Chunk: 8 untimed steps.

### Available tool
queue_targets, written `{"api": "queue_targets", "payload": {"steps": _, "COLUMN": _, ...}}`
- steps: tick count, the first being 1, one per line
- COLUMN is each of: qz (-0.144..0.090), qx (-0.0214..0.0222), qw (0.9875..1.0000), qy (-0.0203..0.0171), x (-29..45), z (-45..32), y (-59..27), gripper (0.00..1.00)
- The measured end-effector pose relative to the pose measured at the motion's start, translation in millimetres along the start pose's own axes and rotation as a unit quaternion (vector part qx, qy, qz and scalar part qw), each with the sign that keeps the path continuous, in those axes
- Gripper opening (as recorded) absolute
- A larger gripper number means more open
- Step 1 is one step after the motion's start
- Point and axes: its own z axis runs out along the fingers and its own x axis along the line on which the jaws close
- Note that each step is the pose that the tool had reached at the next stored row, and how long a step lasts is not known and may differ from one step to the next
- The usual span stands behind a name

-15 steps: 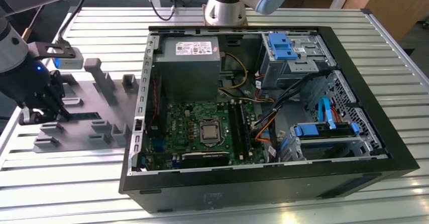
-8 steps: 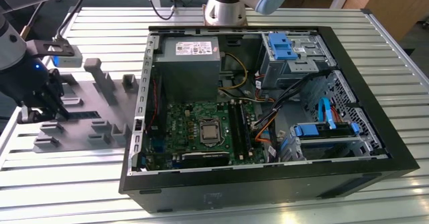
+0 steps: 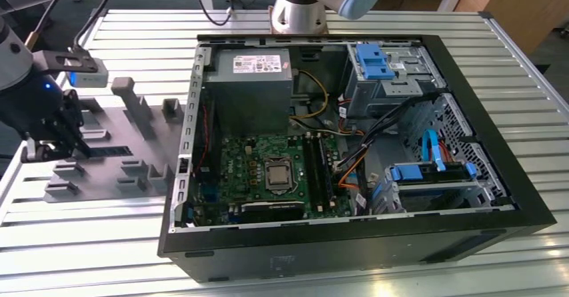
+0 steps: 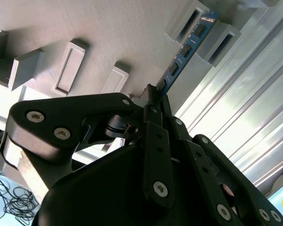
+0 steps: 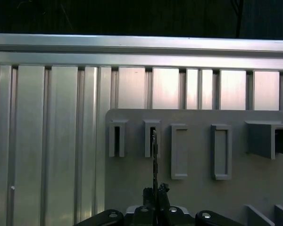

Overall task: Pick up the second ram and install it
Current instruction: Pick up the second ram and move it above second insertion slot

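Note:
The second ram (image 4: 184, 52) is a thin blue board with dark chips, held on edge above the grey fixture plate (image 4: 85, 23). Its far end hangs in the air above the grey holder blocks. My gripper (image 4: 153, 94) has its black fingers shut on the near end of the stick. In the first wrist view the ram (image 5: 154, 155) shows edge-on as a thin line running from the gripper (image 5: 155, 190) towards a slot on the plate (image 5: 198, 188). In the exterior view the gripper (image 3: 62, 152) is low over the plate (image 3: 116, 130) at that view's left, with the ram (image 3: 111, 152) a dark strip beside it.
An open computer case (image 3: 498, 197) lies to the exterior view's right of the plate, holding a green motherboard (image 3: 258, 164) with long black slots (image 3: 316, 167), a power supply (image 3: 253, 77), cables and blue drive clips (image 3: 374, 60). Everything rests on a slatted aluminium table (image 3: 89, 244).

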Motion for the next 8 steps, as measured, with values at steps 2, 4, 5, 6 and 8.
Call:
{"api": "queue_targets", "payload": {"steps": 2, "qz": 0.0, "qx": 0.0, "qw": 1.0, "qy": 0.0, "x": 0.0, "z": -0.9, "y": 0.0, "gripper": 0.14}}
{"api": "queue_targets", "payload": {"steps": 4, "qz": 0.0, "qx": 0.0, "qw": 1.0, "qy": 0.0, "x": 0.0, "z": -2.0, "y": 0.0, "gripper": 0.14}}
{"api": "queue_targets", "payload": {"steps": 5, "qz": 0.0, "qx": 0.0001, "qw": 1.0, "qy": 0.0, "x": 0.0, "z": -2.4, "y": 0.0, "gripper": 0.14}}
{"api": "queue_targets", "payload": {"steps": 6, "qz": 0.0, "qx": 0.0, "qw": 1.0, "qy": 0.0, "x": 0.0, "z": -3.1, "y": 0.0, "gripper": 0.14}}
{"api": "queue_targets", "payload": {"steps": 8, "qz": 0.0, "qx": 0.0, "qw": 1.0, "qy": 0.0, "x": -0.1, "z": -4.1, "y": 0.0, "gripper": 0.14}}
